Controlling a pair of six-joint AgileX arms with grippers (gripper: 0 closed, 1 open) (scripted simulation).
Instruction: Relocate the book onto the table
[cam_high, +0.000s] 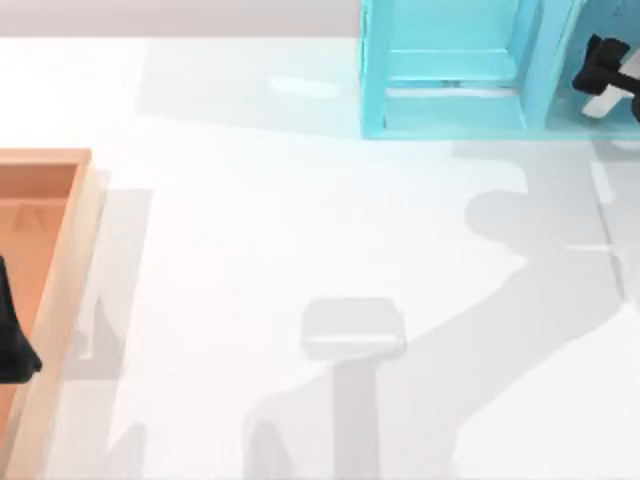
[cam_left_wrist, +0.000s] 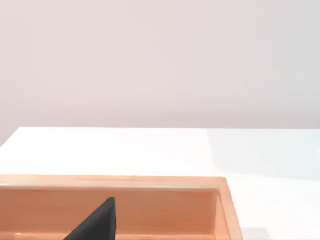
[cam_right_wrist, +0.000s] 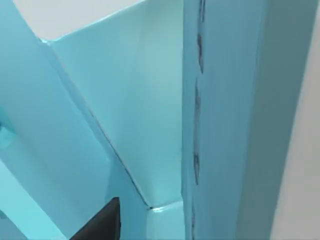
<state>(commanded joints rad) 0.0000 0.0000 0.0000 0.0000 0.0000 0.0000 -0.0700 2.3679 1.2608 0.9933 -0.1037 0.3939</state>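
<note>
Closest to the right wrist camera, a dark tip of the right gripper (cam_right_wrist: 101, 223) is seen inside the light cyan shelf unit (cam_high: 372, 70); whether this pincer is wide or narrow cannot be told. Just beside it, a darker teal-blue slab with scuffed marks along one edge stands upright, and this is a panel of the shelf unit, cut off at top and bottom. No contact between pincer and book can be made out. Below and well away from the right gripper, the white table (cam_high: 300, 220) is spread. Farthest from it, the left gripper (cam_high: 15, 340) is parked over the wooden tray (cam_high: 62, 260), its opening likewise undeterminable.
</note>
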